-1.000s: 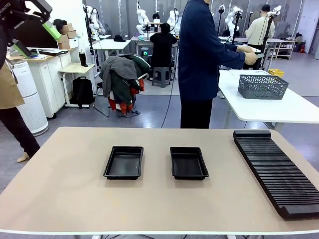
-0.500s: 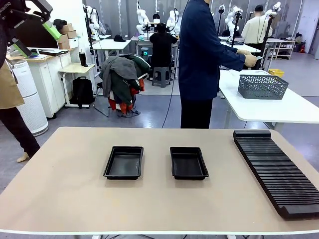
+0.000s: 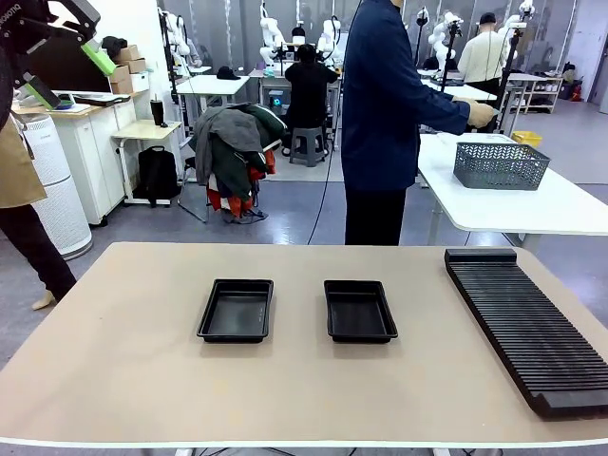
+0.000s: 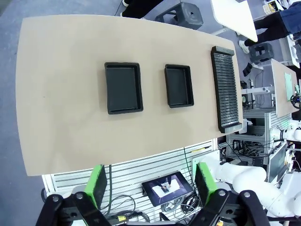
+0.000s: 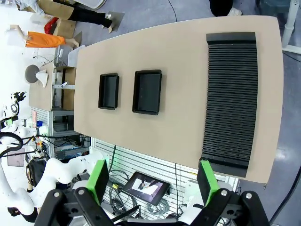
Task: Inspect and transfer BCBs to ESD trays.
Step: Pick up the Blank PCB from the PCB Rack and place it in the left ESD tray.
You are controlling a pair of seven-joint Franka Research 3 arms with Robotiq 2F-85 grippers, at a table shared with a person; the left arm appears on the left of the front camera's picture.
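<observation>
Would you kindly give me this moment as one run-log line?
left gripper: open, raised | right gripper: open, raised | left tray: empty | right tray: empty | rack: empty | person: far side, arm outstretched

Tan table [image 3: 114, 361]: left tray [image 3: 236, 311], right tray [image 3: 360, 311], rack [image 3: 527, 328]

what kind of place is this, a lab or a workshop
Probably a robotics lab or electronics workshop: two black ESD trays and a long slotted rack sit on a work table, a grey mesh basket on a white bench behind, and the left gripper and right gripper hang open above it.
</observation>
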